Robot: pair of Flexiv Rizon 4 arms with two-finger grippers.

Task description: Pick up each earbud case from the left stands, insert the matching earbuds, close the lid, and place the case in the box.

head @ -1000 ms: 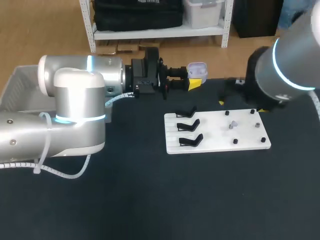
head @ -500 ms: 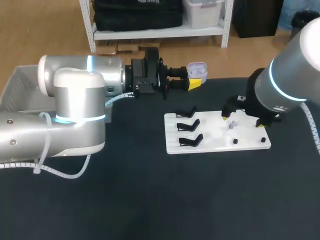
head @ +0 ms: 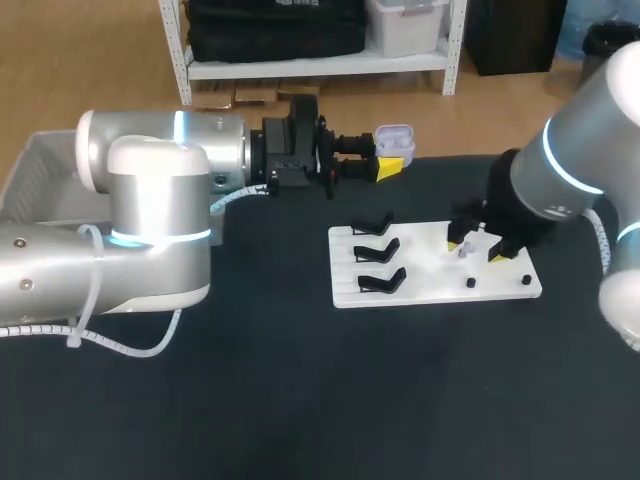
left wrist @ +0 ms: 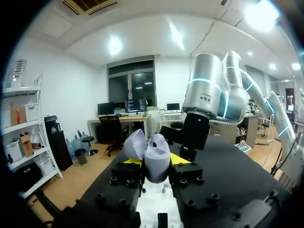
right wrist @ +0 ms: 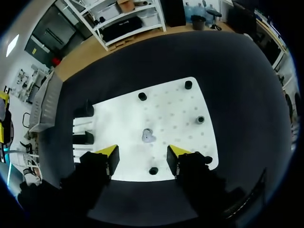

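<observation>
Desk (head: 300, 400): black, matte top.
Floor (head: 80, 60): light brown, wood tone.
Shelf rack (head: 310, 66): white, beyond the desk's far edge.
Walls (left wrist: 71, 95): white.
Window (left wrist: 142, 85): dark panes.
Ceiling lamps (left wrist: 114, 45): bright, lit.

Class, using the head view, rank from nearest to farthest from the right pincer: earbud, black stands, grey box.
1. earbud: right by the right pincer.
2. black stands: left side of the white board.
3. grey box: far left.

Even, bright light from ceiling lamps (left wrist: 260, 13); the white board (head: 430, 288) gleams against the dark table (head: 300, 400).
</observation>
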